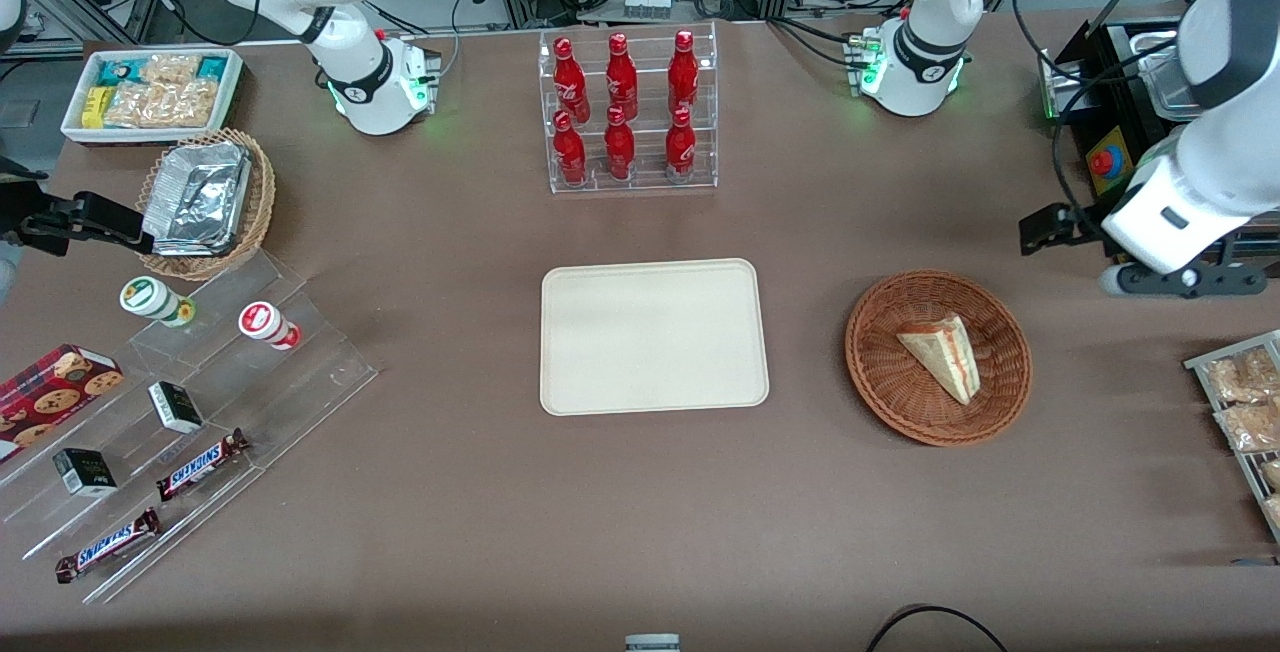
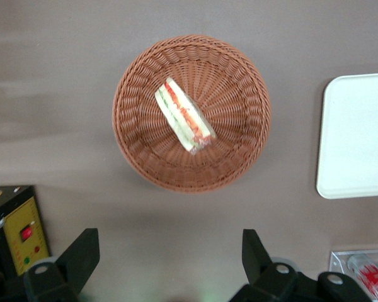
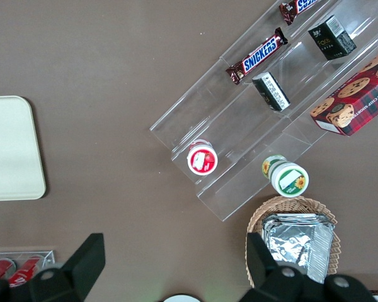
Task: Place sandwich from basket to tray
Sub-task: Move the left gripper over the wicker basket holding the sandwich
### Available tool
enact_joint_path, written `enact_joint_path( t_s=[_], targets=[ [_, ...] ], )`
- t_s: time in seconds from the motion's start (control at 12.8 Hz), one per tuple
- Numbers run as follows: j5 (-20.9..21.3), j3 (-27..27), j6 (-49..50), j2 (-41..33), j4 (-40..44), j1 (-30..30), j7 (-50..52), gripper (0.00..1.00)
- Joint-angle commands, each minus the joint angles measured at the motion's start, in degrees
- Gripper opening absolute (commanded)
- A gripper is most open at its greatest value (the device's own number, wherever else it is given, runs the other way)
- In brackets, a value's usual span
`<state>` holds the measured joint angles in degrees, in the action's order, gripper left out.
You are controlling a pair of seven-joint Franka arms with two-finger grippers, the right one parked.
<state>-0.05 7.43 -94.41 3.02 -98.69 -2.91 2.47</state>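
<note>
Sandwich in basket, gripper held apart above the table.

Front view: the sandwich (image 1: 942, 354) is seen in the basket (image 1: 938, 357), beside the bare tray (image 1: 654, 337). Left wrist view: the gripper (image 2: 170, 261) is held wide open, clear of the basket, the wedge's long axis lying diagonal to the fingers.

Red bottles (image 1: 625, 110) in a clear rack (image 1: 632, 177) – Snickers bars (image 1: 200, 464) on acrylic steps (image 1: 250, 392)
</note>
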Motion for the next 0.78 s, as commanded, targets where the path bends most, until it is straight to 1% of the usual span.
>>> enact_joint_path(
  t_s=[0.0, 0.7],
  targets=[
    [-0.3, 0.0, -5.9, -1.0, -5.6, 0.1, -0.9, 1.00],
    [-0.3, -0.1, -24.0, -1.1, -19.7, 0.1, 0.9, 1.00]
  ],
)
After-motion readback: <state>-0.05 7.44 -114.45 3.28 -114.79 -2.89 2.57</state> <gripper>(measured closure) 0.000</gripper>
